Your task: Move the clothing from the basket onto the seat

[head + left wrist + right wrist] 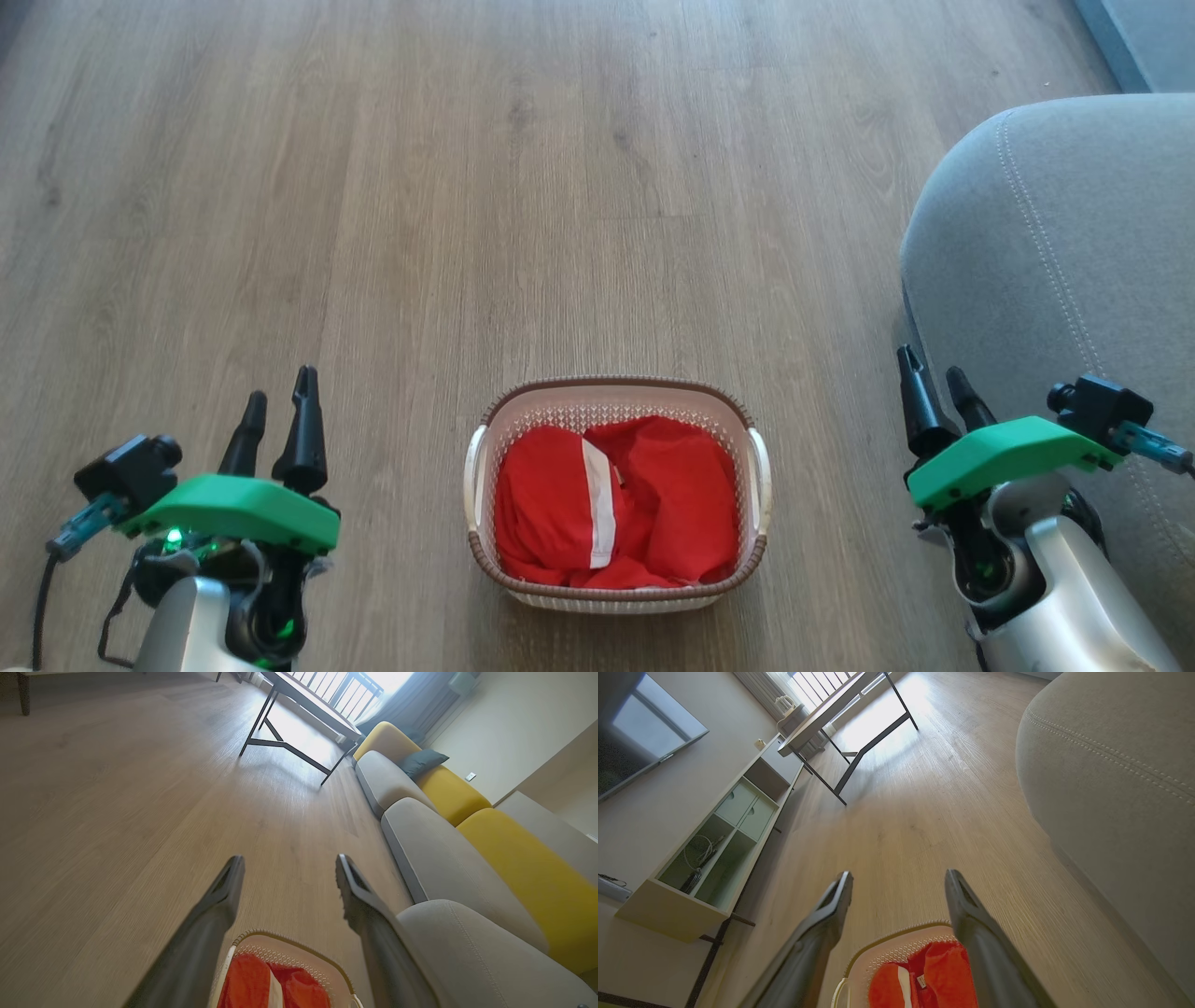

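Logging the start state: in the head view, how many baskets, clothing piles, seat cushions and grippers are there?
Basket: 1
Red clothing pile: 1
Grey seat cushion: 1
Grippers: 2 (left gripper, right gripper)
Total: 5

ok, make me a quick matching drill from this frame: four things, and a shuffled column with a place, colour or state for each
Things:
1. basket
2. clothing
3. seat
4. left gripper

Descriptions:
A. red, lying in the basket
B. open, holding nothing
C. grey, at the robot's right
D. standing on the floor, straight ahead of the robot

Pairs: 1-D, 2-A, 3-C, 4-B
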